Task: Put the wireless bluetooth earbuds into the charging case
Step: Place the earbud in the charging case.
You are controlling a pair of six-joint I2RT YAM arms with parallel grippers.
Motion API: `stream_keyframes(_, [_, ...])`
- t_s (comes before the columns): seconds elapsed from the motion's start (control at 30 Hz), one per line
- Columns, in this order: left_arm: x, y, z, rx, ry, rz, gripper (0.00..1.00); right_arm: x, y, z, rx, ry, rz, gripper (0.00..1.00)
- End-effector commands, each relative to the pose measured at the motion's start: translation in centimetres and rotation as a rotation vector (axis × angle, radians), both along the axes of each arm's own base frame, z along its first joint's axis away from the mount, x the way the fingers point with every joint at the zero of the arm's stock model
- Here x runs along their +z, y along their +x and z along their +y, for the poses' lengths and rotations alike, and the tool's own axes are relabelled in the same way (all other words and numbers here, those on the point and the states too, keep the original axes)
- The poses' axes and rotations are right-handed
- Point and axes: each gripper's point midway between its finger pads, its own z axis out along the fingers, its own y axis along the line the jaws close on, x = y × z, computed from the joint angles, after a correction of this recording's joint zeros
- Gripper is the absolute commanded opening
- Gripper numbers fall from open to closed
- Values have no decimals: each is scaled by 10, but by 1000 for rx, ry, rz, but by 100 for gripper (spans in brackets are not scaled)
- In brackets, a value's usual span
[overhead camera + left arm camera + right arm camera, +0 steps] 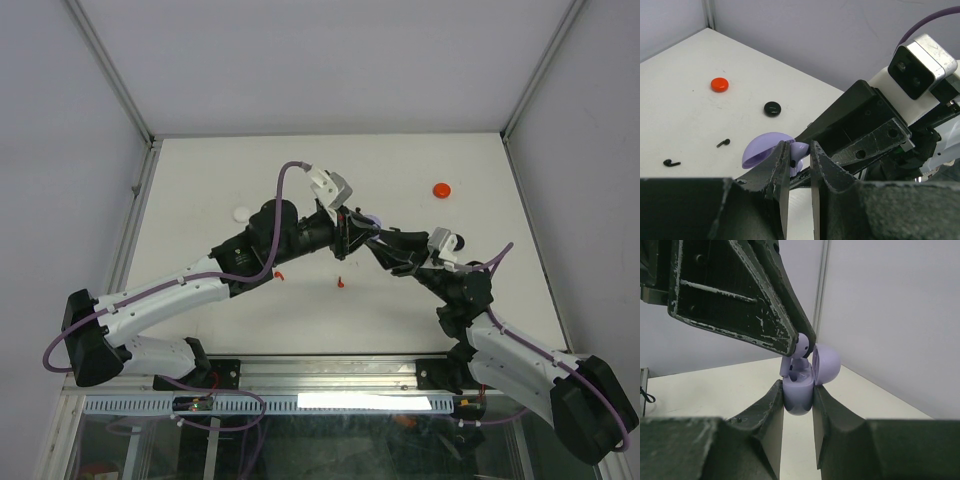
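right wrist view: right gripper [798, 402] squeezes the open lilac case [798, 389]. left gripper [799, 152] pinches a lilac bud [800, 346] right above it, not in yet. a red bud [341, 282] waits on the table, out of this view.

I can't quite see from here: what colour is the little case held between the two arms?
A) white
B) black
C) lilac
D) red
C: the lilac case, lid open, is clamped in the jaws of the right gripper; the left gripper pinches a lilac earbud at its opening.
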Motion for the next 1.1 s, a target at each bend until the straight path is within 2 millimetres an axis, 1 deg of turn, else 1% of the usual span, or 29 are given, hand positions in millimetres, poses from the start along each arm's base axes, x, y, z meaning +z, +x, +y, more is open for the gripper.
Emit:
stream_keyframes(0.0, [0, -9, -2, -49, 21, -29, 14, 31, -8, -7, -6, 75, -85, 0])
stream_keyframes(0.07, [-2, -9, -1, -46, 33, -37, 14, 31, -8, -7, -5, 76, -84, 0])
stream_keyframes(0.27, [-1, 2, 8, 21, 59, -81, 14, 32, -9, -6, 6, 79, -89, 0])
stream_keyframes(0.47, [4, 2, 6, 12, 56, -101, 14, 31, -13, -3, 31, 70, -89, 0])
stream_keyframes(0.73, [3, -1, 2, -18, 46, -106, 15, 31, -15, -2, 42, 69, -90, 0])
stream_keyframes(0.77, [2, -2, 2, -20, 48, -105, 16, 31, -15, -2, 42, 69, -90, 0])
stream_keyframes(0.9, [1, 0, 6, -1, 52, -101, 29, 32, -15, -2, 42, 71, -91, 0])
stream_keyframes(0.97, [6, -2, 9, 2, 40, -103, 37, 32, -15, -2, 45, 71, -88, 0])
stream_keyframes(1.07, [13, -5, 13, -3, 25, -109, 43, 31, -15, -1, 51, 69, -84, 0])
